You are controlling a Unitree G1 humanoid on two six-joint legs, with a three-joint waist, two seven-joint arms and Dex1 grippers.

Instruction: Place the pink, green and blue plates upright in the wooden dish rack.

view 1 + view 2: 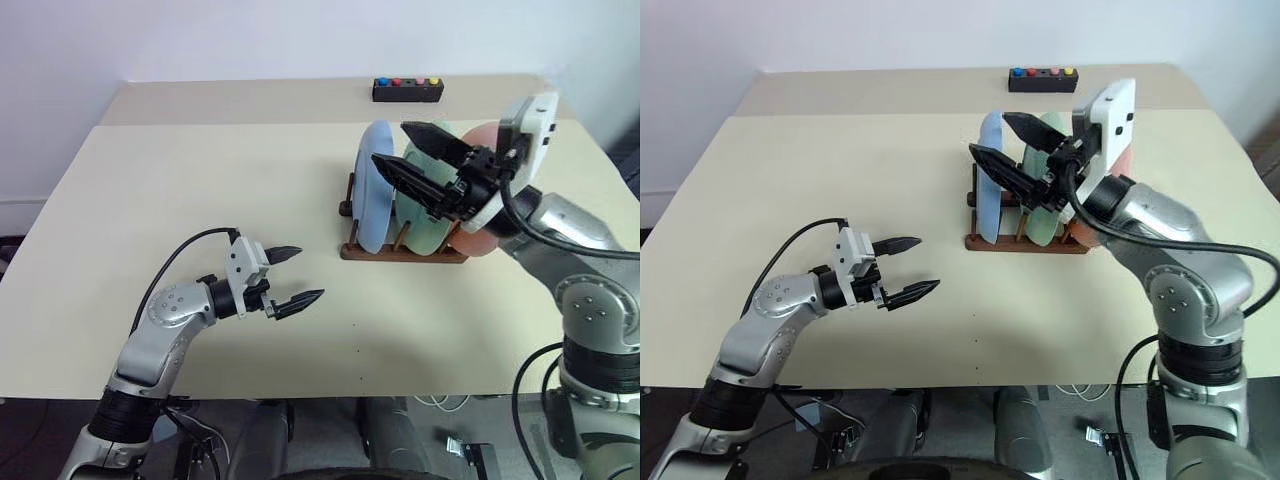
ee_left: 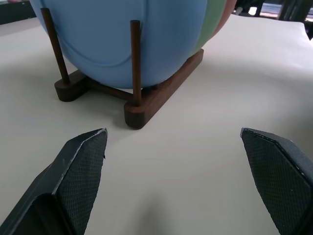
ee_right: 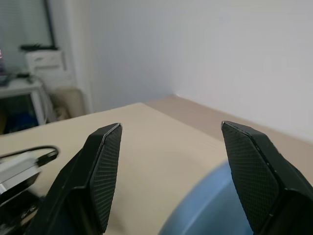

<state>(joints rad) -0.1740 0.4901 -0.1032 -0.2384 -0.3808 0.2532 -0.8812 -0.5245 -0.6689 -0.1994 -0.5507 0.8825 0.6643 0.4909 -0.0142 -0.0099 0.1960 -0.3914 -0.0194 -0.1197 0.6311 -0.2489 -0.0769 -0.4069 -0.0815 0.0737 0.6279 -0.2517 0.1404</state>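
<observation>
The wooden dish rack [image 1: 400,253] stands right of the table's middle. Three plates stand upright between its pegs: the blue plate [image 1: 374,190] on the left, the green plate [image 1: 420,232] in the middle, the pink plate [image 1: 484,244] on the right. My right gripper [image 1: 390,143] hovers open above the plates' top edges, holding nothing; in its wrist view the blue plate's rim [image 3: 205,210] lies below the fingers. My left gripper [image 1: 309,273] hangs open and empty over the table, left of the rack and pointing at it; the rack [image 2: 156,95] and blue plate [image 2: 122,39] face it.
A small black box with coloured buttons [image 1: 408,90] sits at the far edge of the table, behind the rack. The beige tabletop [image 1: 200,180] spreads wide to the left. A black cable loops off my left wrist.
</observation>
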